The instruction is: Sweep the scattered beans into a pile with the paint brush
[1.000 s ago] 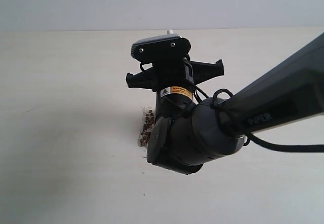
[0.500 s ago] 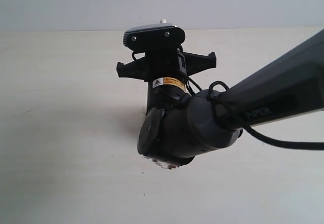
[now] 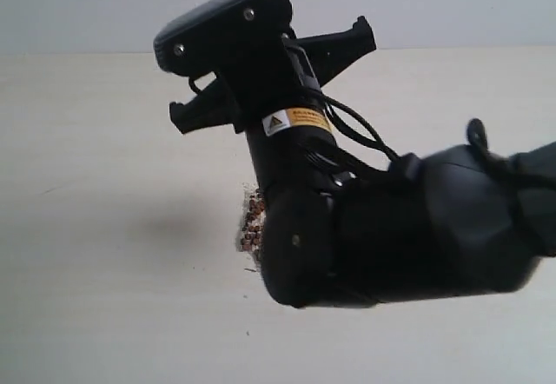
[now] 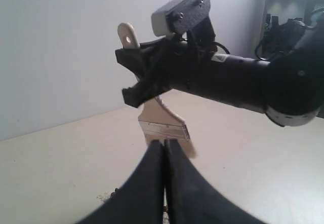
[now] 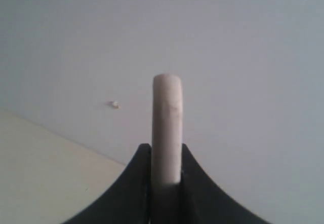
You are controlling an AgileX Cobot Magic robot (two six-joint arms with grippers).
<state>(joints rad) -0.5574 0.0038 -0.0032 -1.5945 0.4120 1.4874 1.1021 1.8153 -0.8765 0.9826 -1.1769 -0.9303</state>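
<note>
1. on a pale wooden table (image 3: 104, 141), small reddish-brown beans (image 3: 252, 219) mixed with white crumbs are gathered into a dense pile (image 3: 250, 228). only one edge of the pile shows.
2. the big black right arm (image 3: 391, 228) is in front of the pile and hides the rest of it.
3. the right tool (image 5: 167, 150) is raised above the pile. it is clenched on the pale wooden handle of the paint brush (image 4: 164, 129).
4. the paint brush stands nearly upright over the pile, with the holed end of the handle on top. the silver ferrule and off-white bristles point down toward the table.
5. the bristles are blurred and partly hidden, so i cannot tell whether they touch the pile or the table.
6. from the outside camera, only the rounded handle tip shows, poking out over the arm's camera mount, high above the pile.
7. the left tool (image 4: 164, 145) is clenched with its two dark fingers pressed together and nothing between them. it points toward the brush, with a few blurred crumbs close by it on the table.
8. a plain grey-white wall (image 3: 417, 6) rises behind the table, beyond the pile.
</note>
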